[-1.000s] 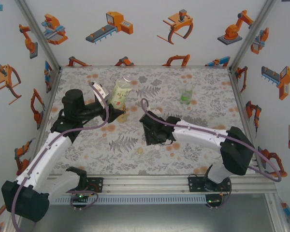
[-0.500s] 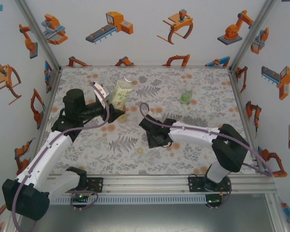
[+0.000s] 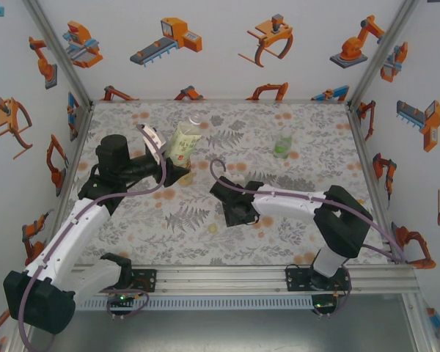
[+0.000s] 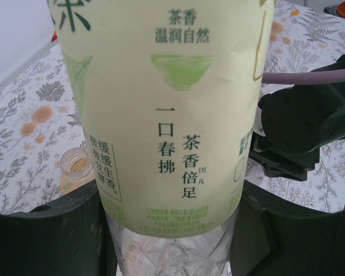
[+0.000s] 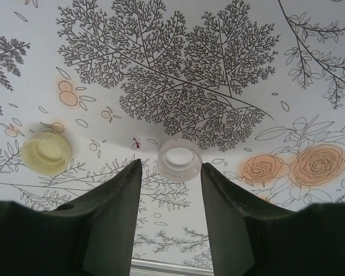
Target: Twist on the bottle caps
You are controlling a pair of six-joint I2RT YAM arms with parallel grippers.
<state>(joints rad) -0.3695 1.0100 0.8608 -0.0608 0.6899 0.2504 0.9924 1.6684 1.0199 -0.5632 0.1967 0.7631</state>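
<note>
in the top view the left tool (image 3: 179, 173) is closed on the lower part of the pale bottle (image 3: 184, 141), the one with the green-printed label. this bottle is at about 11 o'clock from the middle of the table (image 3: 176, 242). in the left wrist view the two dark fingers (image 4: 46, 236) press the clear body from both sides, just under the label — so the bottle is held. at 9 o'clock of it, a little behind, the open neck of an amber bottle (image 4: 77, 168) is seen.

the green bottle (image 3: 282, 147) stands alone at about 2 o'clock from the table's middle, well apart from both tools.

the right tool (image 3: 233, 210) is low over the table, just beside the middle at about 5 o'clock. in the right wrist view its fingers stand partly open and have hold of nothing. the white cap (image 5: 179, 160) lies on the table with its open side up, just ahead of the fingertips and in line with the gap between them — whether a finger touches it, one cannot tell. the pale yellow cap (image 5: 46, 153) lies at 9 o'clock of the white cap, apart from it, also open side up.
</note>
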